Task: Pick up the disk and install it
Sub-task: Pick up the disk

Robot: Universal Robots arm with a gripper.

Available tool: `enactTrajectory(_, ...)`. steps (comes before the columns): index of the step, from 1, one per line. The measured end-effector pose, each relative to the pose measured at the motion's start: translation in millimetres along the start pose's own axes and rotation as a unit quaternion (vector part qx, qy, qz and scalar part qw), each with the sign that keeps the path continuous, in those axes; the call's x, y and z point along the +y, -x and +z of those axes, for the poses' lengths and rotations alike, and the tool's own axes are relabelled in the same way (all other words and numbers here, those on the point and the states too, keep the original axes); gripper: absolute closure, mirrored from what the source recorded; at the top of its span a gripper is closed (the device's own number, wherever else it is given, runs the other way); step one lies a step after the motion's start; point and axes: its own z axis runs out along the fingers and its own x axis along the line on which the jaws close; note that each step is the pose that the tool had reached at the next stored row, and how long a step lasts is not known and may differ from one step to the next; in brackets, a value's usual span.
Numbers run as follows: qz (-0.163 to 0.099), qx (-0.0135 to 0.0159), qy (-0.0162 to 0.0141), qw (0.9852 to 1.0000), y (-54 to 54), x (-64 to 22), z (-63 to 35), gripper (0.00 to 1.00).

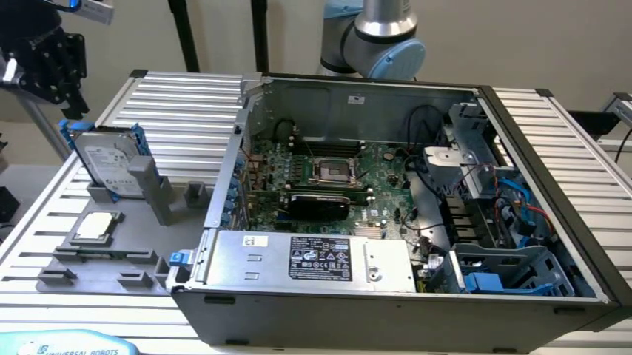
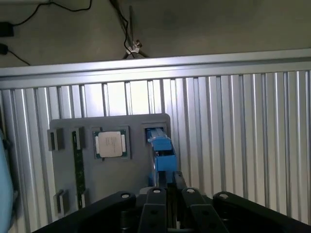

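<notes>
Disk [image 1: 112,166] upright in grey holder [image 1: 133,240], exterior view's left of PC case [image 1: 395,322]; not installed. Gripper [image 1: 73,112] at disk's top edge. For clean pick: keep square to blue carrier frame [image 2: 163,145], grip centred, lift straight so disk doesn't snag holder post [image 1: 150,189]. Gripper's nearly shut; can't tell if it has hold; contact prob. close, hidden behind gripper in wrist view. Disk's lower edge partly hidden by post.
</notes>
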Motion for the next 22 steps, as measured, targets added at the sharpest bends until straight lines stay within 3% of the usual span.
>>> enactTrajectory(2, 0.000, 0.0000, 0.0000, 1.0000, 0.0, 0.0, 0.0, 0.70)
enactTrajectory(6, 0.000, 0.0001, 0.0000, 1.0000, 0.0, -0.1, 1.0, 0.58)
enactTrajectory(7, 0.000, 0.0001, 0.0000, 1.0000, 0.0, 0.0, 1.8, 0.47)
enactTrajectory(9, 0.000, 0.0001, 0.0000, 1.0000, -0.1, -0.1, 4.6, 0.47)
enactTrajectory(10, 0.000, 0.0001, 0.0000, 1.0000, -0.2, -0.1, 6.4, 0.40)
enactTrajectory(22, -0.004, 0.0002, 0.0000, 1.0000, -0.9, 3.2, 28.1, 0.40)
